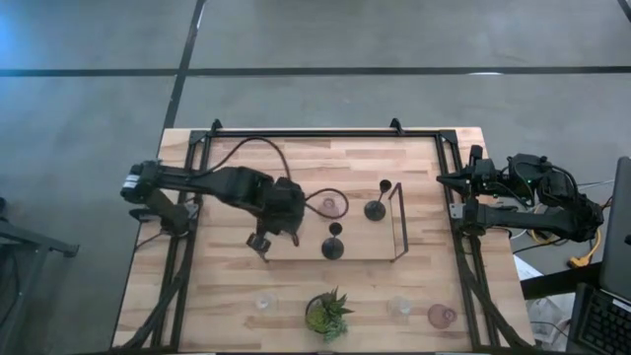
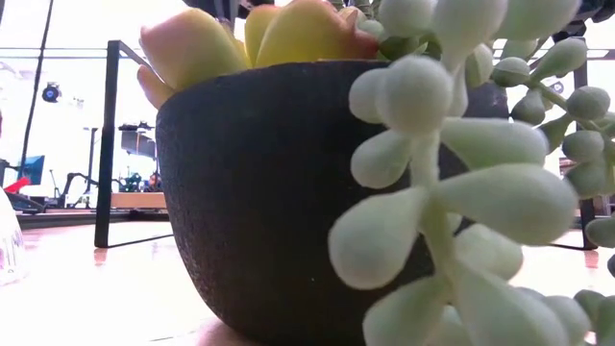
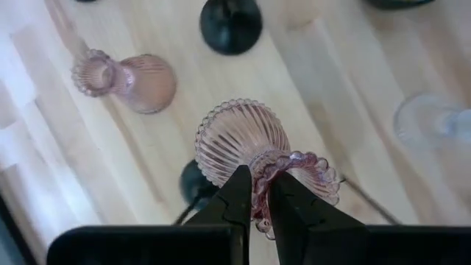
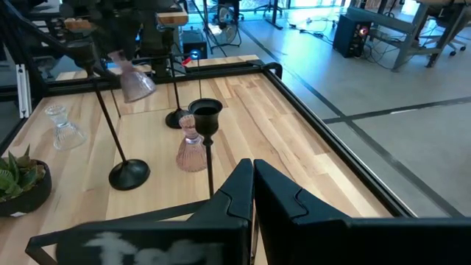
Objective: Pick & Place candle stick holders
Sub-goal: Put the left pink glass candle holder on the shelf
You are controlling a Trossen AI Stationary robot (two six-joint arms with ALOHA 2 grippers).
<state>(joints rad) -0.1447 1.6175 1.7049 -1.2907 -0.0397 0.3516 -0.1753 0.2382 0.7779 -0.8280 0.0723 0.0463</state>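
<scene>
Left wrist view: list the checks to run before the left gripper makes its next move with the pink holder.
1. Grip: left gripper is shut on the frilled rim of the pink holder: ok.
2. Lift: the pink holder hangs tilted, clear of the table in the right wrist view: ok.
3. Space beneath: a black holder base shows right under it: not ok for a straight drop.
4. Other arm: right gripper is parked at the table's right edge, away from the work: ok.
5. Height check from the low view: blocked by the plant pot: cannot tell.
</scene>
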